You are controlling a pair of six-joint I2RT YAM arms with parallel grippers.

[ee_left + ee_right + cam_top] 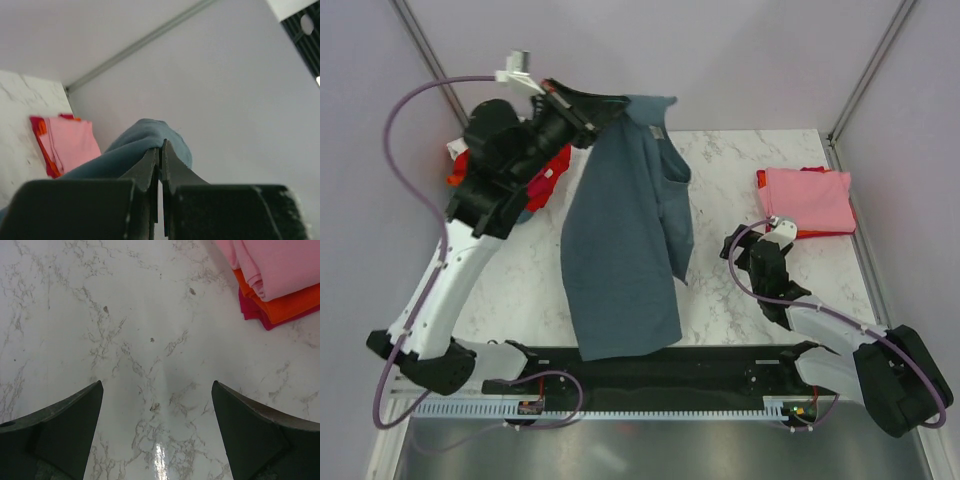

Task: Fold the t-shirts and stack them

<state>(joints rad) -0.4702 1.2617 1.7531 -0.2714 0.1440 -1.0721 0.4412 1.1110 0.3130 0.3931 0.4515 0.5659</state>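
Left fingers [147, 170] pinching blue-grey t-shirt [625, 240], right fingers [65, 425] spread above table [740, 160]

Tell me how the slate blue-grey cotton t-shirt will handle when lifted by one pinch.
Probably floppy: the slate blue-grey t-shirt hangs in loose folds from the shut left gripper. Likely light for its size, since one small pinch of cloth holds it all up.

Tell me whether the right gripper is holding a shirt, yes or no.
No: the right gripper stands wide open over the bare marble table, and the folded stack lies apart from it.
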